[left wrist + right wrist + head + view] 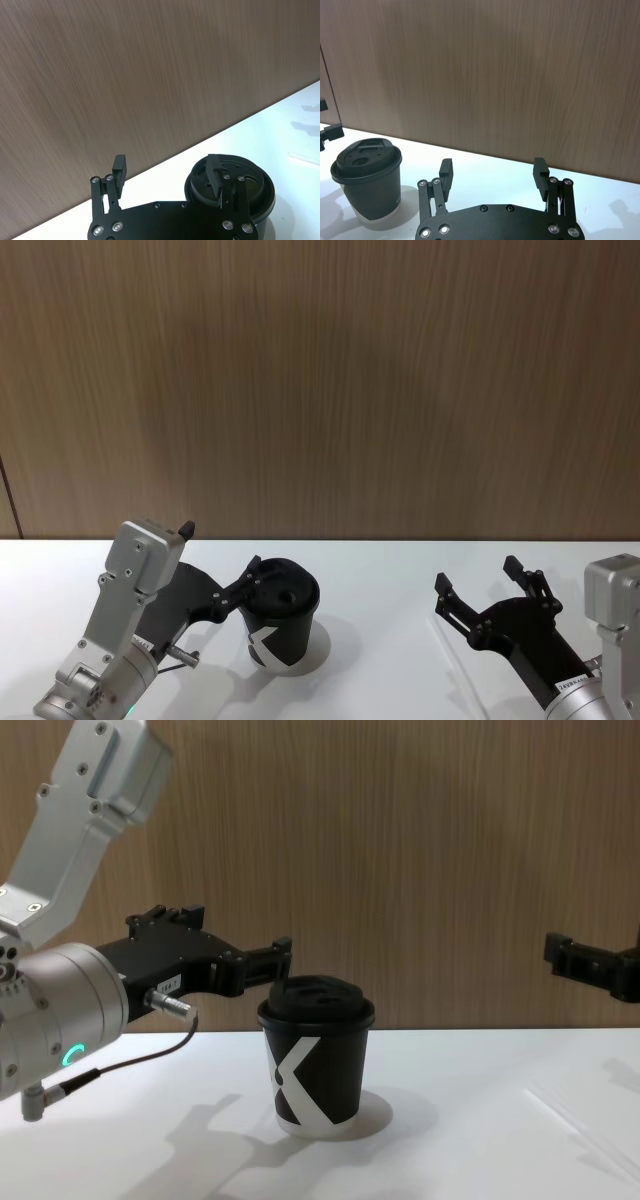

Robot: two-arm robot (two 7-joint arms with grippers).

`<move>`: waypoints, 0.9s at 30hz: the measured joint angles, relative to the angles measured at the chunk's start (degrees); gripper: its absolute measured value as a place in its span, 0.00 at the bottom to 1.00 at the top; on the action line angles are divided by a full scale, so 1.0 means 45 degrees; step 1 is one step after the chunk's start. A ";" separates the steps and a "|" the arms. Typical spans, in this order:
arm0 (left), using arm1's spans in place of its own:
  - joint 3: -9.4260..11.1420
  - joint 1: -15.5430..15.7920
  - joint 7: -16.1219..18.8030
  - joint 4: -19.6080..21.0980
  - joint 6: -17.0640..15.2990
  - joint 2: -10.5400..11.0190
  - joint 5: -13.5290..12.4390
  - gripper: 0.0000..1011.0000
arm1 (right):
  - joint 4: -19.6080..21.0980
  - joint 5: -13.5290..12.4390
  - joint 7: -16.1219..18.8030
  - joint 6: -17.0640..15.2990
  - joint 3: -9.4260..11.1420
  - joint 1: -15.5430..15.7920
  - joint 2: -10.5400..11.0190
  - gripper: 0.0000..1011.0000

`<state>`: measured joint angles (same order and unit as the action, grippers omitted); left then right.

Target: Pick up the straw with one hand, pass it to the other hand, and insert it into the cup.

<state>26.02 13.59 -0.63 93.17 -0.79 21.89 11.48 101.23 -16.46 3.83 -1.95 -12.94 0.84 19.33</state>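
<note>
One cup (285, 625) on the counter (380, 570); two spread pincers, left pincer (220, 546) at its nine o'clock, right pincer (477, 574) at three; one straw (575, 1125) at four.

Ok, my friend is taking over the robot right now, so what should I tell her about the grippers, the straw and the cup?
Left gripper: open and empty, one finger over the black paper cup.
Right gripper: open and empty, raised above the white table.
Straw: lying flat on the table, on the cup's right side, not gripped.
Cup: upright, lid on.
Done: nothing yet.
Left to do: pick up the straw, pass it across, push it into the cup.
</note>
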 joint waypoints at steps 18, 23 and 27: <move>0.0001 -0.0001 0.0000 0.0001 0.0000 0.0000 0.0000 0.99 | 0.0000 0.0000 0.0000 0.0000 0.0000 0.0000 0.0000 0.99; 0.0001 0.0000 0.0000 0.0001 0.0000 0.0000 0.0000 0.99 | 0.0000 0.0000 0.0000 0.0000 0.0000 0.0000 0.0000 0.99; 0.0001 0.0000 -0.0001 0.0001 0.0000 0.0000 0.0000 0.99 | 0.0000 0.0000 0.0000 0.0000 0.0000 0.0000 0.0000 0.99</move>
<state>26.02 13.59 -0.63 93.18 -0.79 21.90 11.48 101.23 -16.46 3.83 -1.95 -12.94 0.84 19.33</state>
